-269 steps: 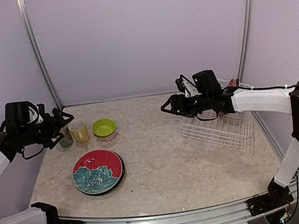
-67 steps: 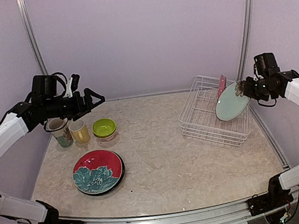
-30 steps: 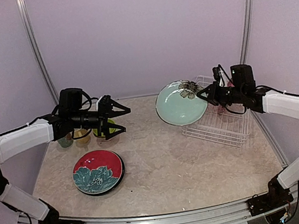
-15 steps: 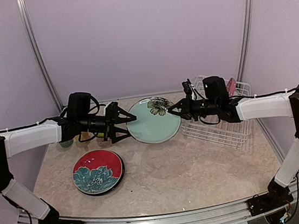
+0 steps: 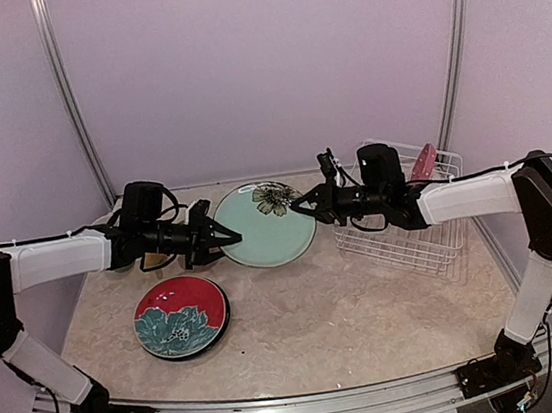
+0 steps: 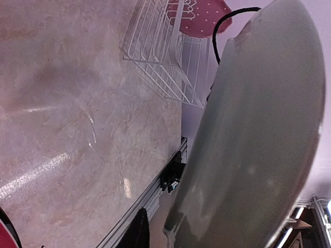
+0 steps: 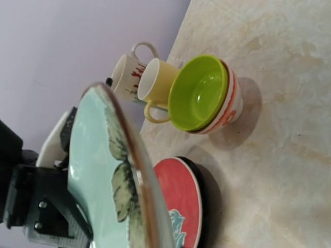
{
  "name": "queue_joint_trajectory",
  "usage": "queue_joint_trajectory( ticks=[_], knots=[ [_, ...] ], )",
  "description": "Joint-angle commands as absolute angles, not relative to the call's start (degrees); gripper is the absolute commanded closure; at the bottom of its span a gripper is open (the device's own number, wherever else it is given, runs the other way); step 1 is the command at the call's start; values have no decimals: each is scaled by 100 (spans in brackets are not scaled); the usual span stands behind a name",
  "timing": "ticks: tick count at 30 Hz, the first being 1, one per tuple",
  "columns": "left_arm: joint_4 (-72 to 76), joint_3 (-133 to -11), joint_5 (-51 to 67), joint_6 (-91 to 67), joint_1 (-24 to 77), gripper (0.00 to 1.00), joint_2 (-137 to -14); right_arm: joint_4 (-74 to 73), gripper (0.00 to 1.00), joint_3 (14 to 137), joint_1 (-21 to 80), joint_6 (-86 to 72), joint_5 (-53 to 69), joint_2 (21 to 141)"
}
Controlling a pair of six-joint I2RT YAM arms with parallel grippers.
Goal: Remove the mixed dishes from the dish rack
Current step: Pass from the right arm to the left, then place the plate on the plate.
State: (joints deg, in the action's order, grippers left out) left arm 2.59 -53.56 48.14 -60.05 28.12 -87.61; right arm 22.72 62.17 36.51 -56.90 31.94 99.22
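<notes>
My right gripper (image 5: pixel 301 206) clamps the rim of a pale mint-green round ceramic plate (image 5: pixel 263 226), held in mid-air between my hands. My left gripper (image 5: pixel 225 239) meets its far rim, though I cannot tell whether it has closed. Releasing early could drop it.

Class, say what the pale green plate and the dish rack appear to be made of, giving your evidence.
The pale green plate looks like glazed ceramic: glossy, painted flower. The dish rack looks like white-coated metal wire: thin open grid.

Pink dotted plate (image 6: pixel 207 18) partly cropped
</notes>
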Motion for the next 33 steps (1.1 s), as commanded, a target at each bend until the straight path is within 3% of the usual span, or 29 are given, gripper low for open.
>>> queue_joint_trajectory(
  ticks=[1,6,15,18,33],
  knots=[
    [344,-5043,4742,-5994,2523,83,-8413,3011,100,6567,3754,-5896,3419,10008],
    [289,-4740,4758,-5972,2254,100,-8162,3006,98,6649,3801,-5915,3419,10176],
    [-426,-4272,4602,-5604,1886,100,-7562,2728,47,6793,3818,-5711,3333,10378],
    [-855,-4128,4491,-5295,1764,100,-7230,2313,37,6905,3817,-5480,3220,10383],
    [-3311,-3288,3352,-4875,898,100,-4873,1546,33,7129,3763,-4946,2918,10367]
  ],
)
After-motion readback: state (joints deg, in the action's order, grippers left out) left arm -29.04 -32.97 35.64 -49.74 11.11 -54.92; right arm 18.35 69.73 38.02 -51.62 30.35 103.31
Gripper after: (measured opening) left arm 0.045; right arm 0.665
